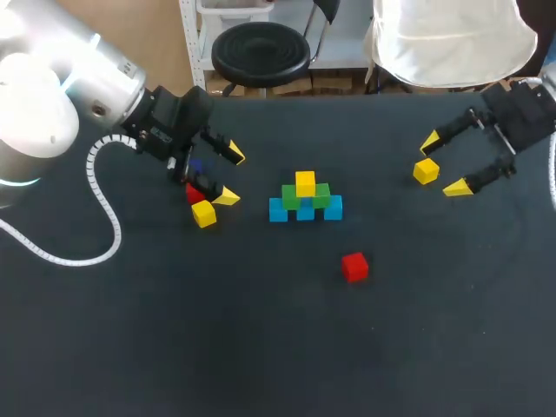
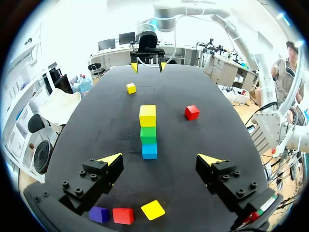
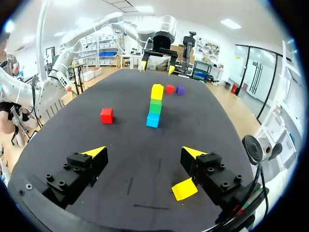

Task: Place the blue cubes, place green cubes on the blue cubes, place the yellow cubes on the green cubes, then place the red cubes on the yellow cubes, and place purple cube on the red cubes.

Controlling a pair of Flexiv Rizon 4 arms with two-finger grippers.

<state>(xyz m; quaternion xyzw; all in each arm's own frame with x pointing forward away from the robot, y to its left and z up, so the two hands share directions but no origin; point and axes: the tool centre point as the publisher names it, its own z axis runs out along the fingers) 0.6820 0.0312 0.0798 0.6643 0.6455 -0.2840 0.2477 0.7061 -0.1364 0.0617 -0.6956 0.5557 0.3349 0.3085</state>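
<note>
Stack mid-table: small blue cubes at base, green cubes on them, one yellow cube atop. Yellow stage, prob. R gripper agape, loose yellow cube just beside it. L gripper agape, empty. Next: R needs to back away from the loose cube.

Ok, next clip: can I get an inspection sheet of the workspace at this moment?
surface: black table.
job's things: pyramid of three blue cubes, two green cubes and the top yellow cube; loose red cube apart in front; purple cube, second red cube and second yellow cube under the left gripper; third yellow cube by the right gripper.
clutter: nothing seen.
grippers: left gripper open; right gripper open, holding nothing.
cables: white coiled cable loops from the left arm over the table.
surroundings: black stool, white-covered chair and shelf beyond the table; desks and a person in the room.
</note>
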